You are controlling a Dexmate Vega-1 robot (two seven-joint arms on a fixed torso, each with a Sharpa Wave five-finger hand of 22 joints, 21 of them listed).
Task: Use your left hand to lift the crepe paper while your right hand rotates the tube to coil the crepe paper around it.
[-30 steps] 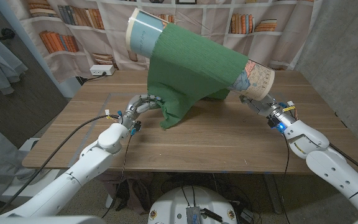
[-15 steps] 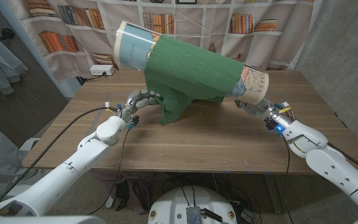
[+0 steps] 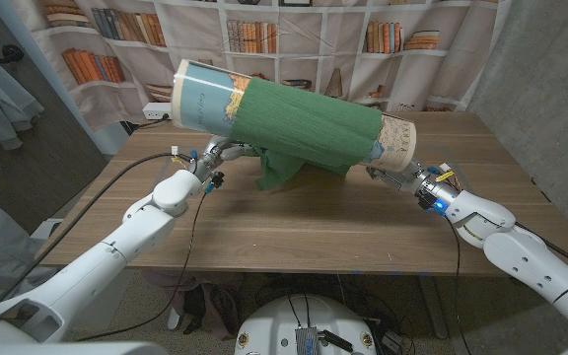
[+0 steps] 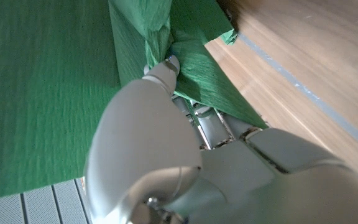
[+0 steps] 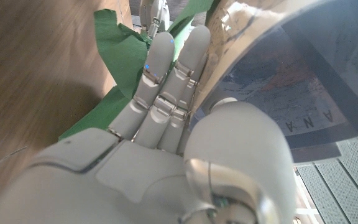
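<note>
A large map-printed tube [image 3: 397, 133] hangs nearly level above the wooden table [image 3: 323, 222], with green crepe paper [image 3: 304, 118] wound around its middle. A loose flap of the paper [image 3: 276, 173] droops from it toward the table. My left hand [image 3: 217, 158] is by the tube's left part and pinches this flap; in the left wrist view its fingers [image 4: 166, 65] close on the green crepe paper [image 4: 42, 93]. My right hand [image 3: 397, 177] holds the tube's right end from below. In the right wrist view its fingers [image 5: 166, 81] lie along the tube [image 5: 278, 81], thumb on the other side.
A white power strip [image 3: 153, 110] lies at the table's far left corner. A bookshelf-print backdrop [image 3: 294, 35] hangs behind the table, and a grey wall is [image 3: 550, 89] to the right. A black cable [image 3: 136, 177] runs along my left arm.
The tube has swung down from a steep tilt to nearly level, its left end lower and further left. My left hand has moved away and up with the flap; the right hand shifted left.
</note>
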